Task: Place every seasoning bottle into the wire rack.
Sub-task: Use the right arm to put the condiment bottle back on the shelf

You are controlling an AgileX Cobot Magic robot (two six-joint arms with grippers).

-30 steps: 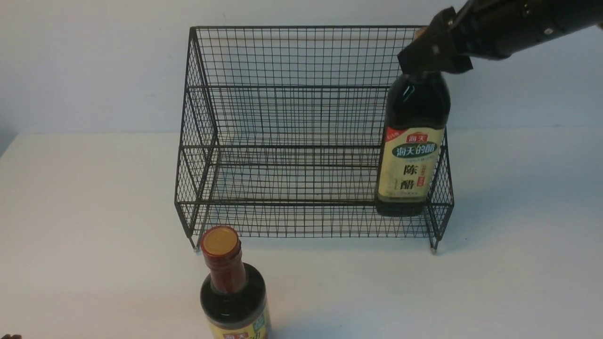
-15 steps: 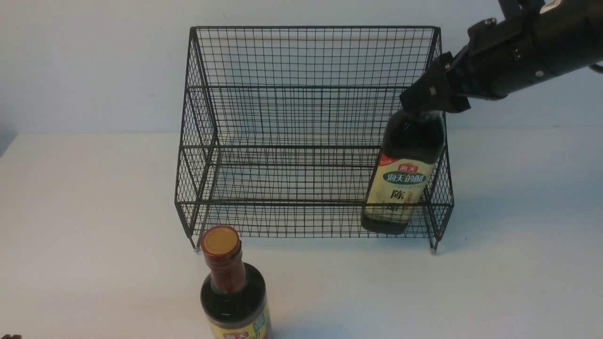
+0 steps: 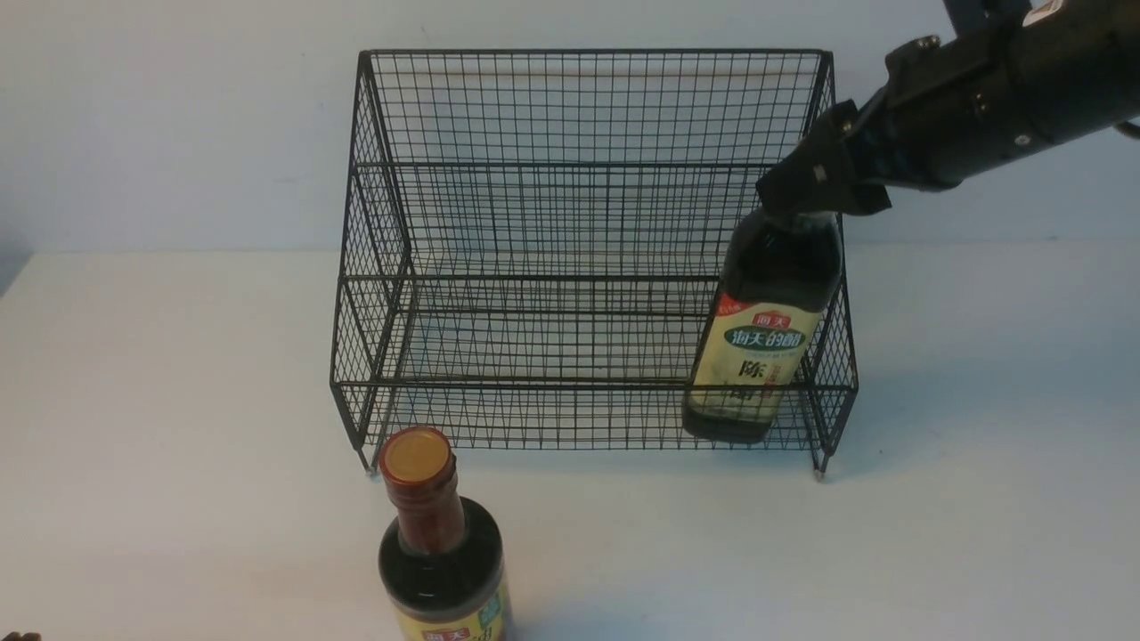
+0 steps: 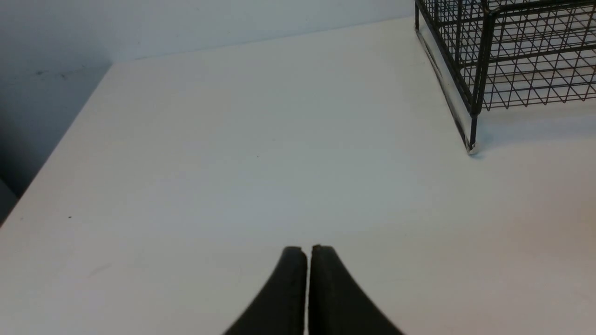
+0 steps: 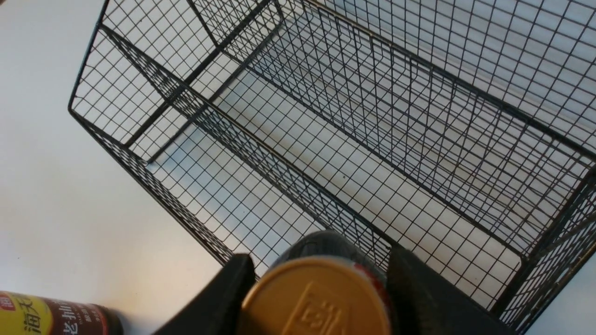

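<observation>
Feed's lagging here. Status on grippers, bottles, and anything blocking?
Right gripper shut on cream-label bottle at cap; bottle tilted, base inside wire rack, lower tier, right end. Left gripper shut, empty. Yellow-label bottle upright on table, outside rack front. Nothing blocking.

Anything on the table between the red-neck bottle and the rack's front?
Nothing: the right wrist view shows only bare table between the red-neck bottle and the rack.

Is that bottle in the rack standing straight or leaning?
Leaning: the cream-label bottle tilts, its neck in the right gripper right of its base.
</observation>
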